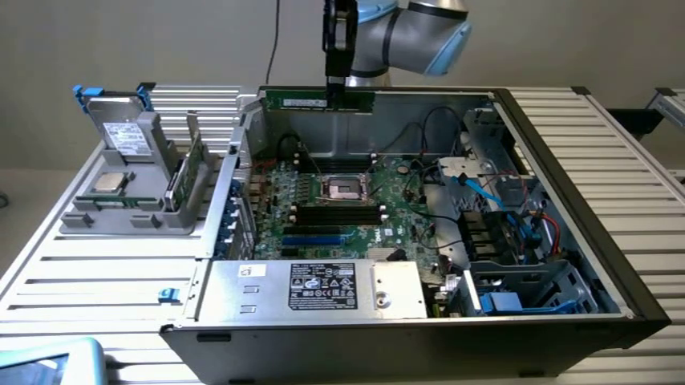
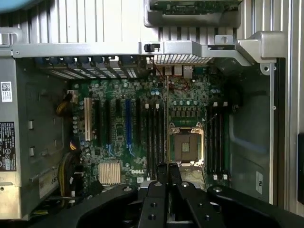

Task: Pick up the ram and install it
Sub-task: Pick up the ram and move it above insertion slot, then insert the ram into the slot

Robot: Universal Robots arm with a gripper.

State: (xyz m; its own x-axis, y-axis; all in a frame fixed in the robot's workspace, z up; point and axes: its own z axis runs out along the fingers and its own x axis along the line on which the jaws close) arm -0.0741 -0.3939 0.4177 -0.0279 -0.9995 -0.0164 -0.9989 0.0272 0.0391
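You see the fingers (image 1: 337,78) pinched almost shut on the ram (image 1: 310,100), holding it level above the open computer case (image 1: 428,112) and its motherboard (image 1: 402,200).

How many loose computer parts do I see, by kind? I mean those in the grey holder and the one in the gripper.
Green memory sticks: 2 (the ram held in the gripper above the case; another stick standing in the grey holder)
Silver processor chip: 1
Silver drive-like box with blue handles: 1
Green expansion card with a metal bracket: 1
Total: 5
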